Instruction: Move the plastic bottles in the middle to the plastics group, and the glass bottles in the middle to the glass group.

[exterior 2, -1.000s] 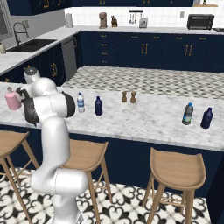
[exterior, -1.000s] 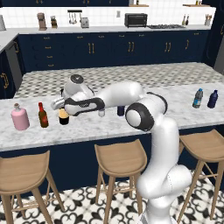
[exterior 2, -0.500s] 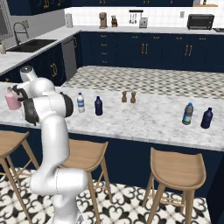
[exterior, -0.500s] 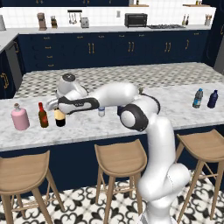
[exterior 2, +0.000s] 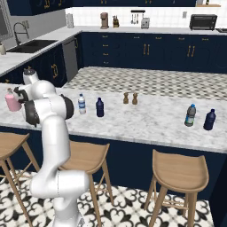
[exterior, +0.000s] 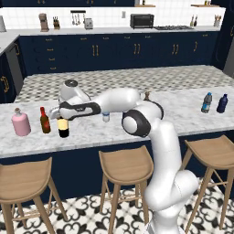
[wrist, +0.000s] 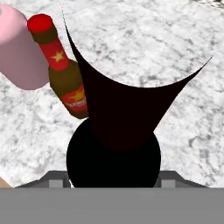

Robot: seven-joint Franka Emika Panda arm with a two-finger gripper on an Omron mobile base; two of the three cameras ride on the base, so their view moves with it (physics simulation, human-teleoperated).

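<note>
Wine bottle [exterior: 63,128] apparently within tool [exterior: 60,114].

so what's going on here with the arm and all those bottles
The robot arm is reaching far to its left, its gripper closed on the black wine bottle, which stands on or just above the counter beside the small brown red-capped bottle and the pink jug. The clear white-capped bottle and the dark navy bottle wait mid-counter. At the far end stand the blue-capped clear bottle and another dark blue bottle.
</note>
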